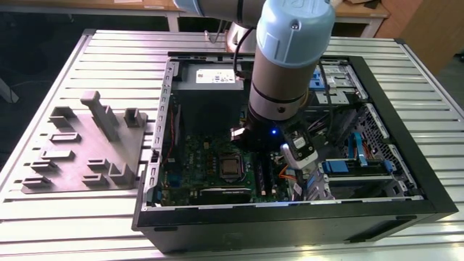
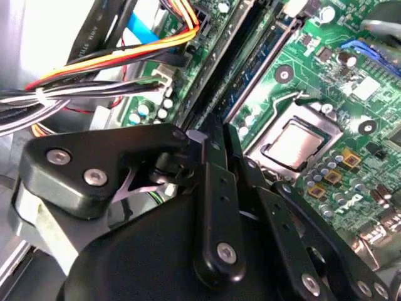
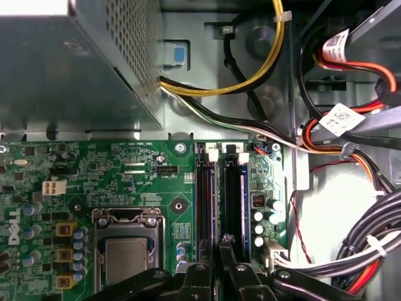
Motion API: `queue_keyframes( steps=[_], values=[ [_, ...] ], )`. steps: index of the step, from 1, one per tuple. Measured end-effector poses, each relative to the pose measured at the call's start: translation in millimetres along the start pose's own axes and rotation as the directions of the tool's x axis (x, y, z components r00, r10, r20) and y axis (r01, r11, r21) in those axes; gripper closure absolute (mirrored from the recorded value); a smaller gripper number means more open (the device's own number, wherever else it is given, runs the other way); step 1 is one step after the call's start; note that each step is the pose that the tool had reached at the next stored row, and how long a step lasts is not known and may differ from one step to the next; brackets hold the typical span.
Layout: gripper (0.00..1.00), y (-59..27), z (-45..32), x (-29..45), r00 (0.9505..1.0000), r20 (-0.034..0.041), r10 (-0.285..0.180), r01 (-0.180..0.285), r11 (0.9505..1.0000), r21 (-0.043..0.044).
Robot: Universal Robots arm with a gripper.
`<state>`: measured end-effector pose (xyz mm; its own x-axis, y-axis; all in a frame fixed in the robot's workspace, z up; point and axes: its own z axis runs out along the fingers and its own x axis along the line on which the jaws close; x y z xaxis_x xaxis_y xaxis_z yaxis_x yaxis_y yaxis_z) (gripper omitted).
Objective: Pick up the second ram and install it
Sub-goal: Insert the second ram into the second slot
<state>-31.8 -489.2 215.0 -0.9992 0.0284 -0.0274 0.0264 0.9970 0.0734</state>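
Gripper (image 3: 219, 260) lowered inside open computer case (image 1: 406, 198), over motherboard (image 3: 135, 172). Fingers (image 2: 216, 188) pinched on thin RAM module (image 3: 218, 213) edge-on among memory slots (image 3: 235, 188), beside CPU socket (image 3: 125, 248)

You had little room: the black gripper (image 3: 219, 251) sat between grey power-supply box (image 3: 69, 69) and bundled black cables (image 3: 369, 238), while the ribbed metal table (image 1: 108, 54) lay open.

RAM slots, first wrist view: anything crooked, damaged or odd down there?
Nothing stands out. The two RAM slots run straight and parallel beside the CPU socket, with the white latches at their far ends level. The claw sits at their near end. The cables stay off to the side, clear of the slots.
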Motion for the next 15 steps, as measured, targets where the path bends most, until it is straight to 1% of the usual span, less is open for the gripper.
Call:
queue_keyframes(
  steps=[7, 8, 15],
  values=[
    [0.82, 1.4, -19.1, -0.5, 1.0000, 0.0001, 0.000, 0.000, 1.0000, -0.0001],
    [0.82, 1.5, -20.4, -0.6, 1.0000, 0.0001, 0.000, 0.000, 1.0000, 0.0000],
    [0.82, 1.6, -21.9, -0.6, 1.0000, 0.0001, 0.000, 0.000, 1.0000, -0.0002]
  ],
)
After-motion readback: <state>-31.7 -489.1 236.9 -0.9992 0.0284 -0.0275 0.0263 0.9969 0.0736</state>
